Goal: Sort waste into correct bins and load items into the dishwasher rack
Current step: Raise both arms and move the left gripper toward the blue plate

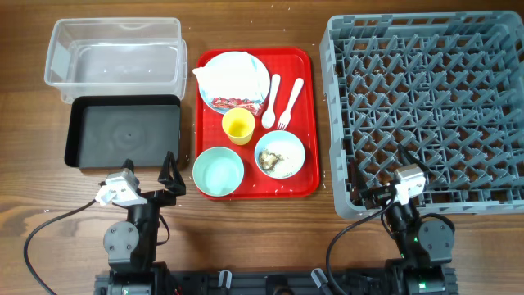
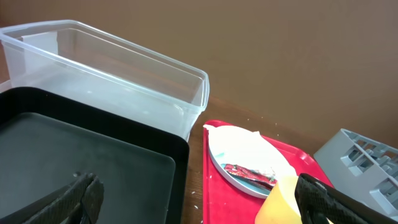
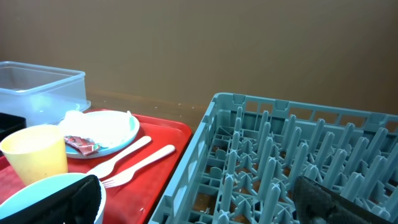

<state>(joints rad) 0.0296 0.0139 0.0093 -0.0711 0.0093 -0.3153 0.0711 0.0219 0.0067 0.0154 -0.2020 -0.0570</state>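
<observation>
On the red tray (image 1: pixel 307 123) sit a pale blue plate (image 1: pixel 263 75) holding a crumpled white napkin (image 1: pixel 229 74) and a red wrapper (image 1: pixel 233 104), a yellow cup (image 1: pixel 238 126), a white spoon (image 1: pixel 271 102) and fork (image 1: pixel 290 102), an empty blue bowl (image 1: pixel 219 172), and a bowl with rice and brown scraps (image 1: pixel 280 154). The clear tub (image 1: pixel 115 49) and black tray (image 1: pixel 123 131) stand at the left, and the grey rack (image 1: pixel 426 106) at the right. My left gripper (image 1: pixel 149 174) is open and empty at the black tray's near edge. My right gripper (image 1: pixel 381 176) is open and empty at the rack's near left corner.
Bare wood lies along the table's front edge around both arm bases. Narrow wood gaps separate the black tray, the red tray and the rack. Cables run from each arm along the front edge.
</observation>
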